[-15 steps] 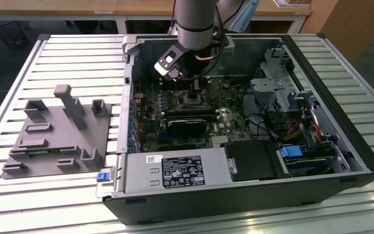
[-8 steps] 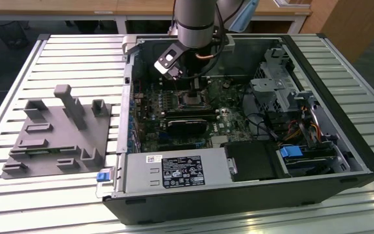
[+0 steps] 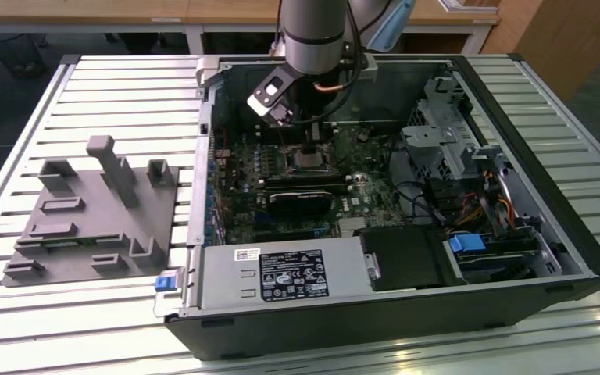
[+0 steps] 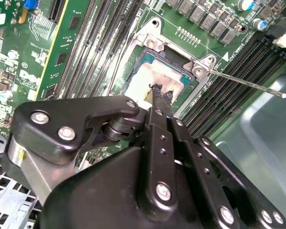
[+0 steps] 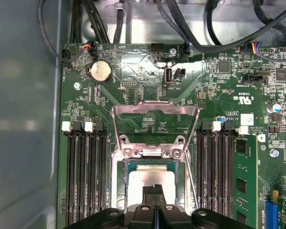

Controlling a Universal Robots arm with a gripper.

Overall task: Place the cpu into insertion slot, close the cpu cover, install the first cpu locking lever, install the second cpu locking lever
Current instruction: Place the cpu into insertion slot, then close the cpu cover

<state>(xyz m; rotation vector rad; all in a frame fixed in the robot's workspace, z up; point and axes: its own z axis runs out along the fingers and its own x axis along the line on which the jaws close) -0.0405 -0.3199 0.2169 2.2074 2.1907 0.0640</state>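
Silver-grey cpu: lying in the insertion slot.
Claw: fingers together, tips over the cpu.
Cpu cover: standing open beyond the slot.
Memory slots: flanking the slot.
Locking lever: jutting beside the slot.

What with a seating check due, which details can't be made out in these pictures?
- Whether the cpu sits flat in the insertion slot: in the first wrist view, its near edge is hidden by the shut pincer.
- Whether the pincer touches the cpu: in the second wrist view, the fingers cover that spot.
- Insertion slot detail in the exterior view: too small, shadowed beneath the arm.
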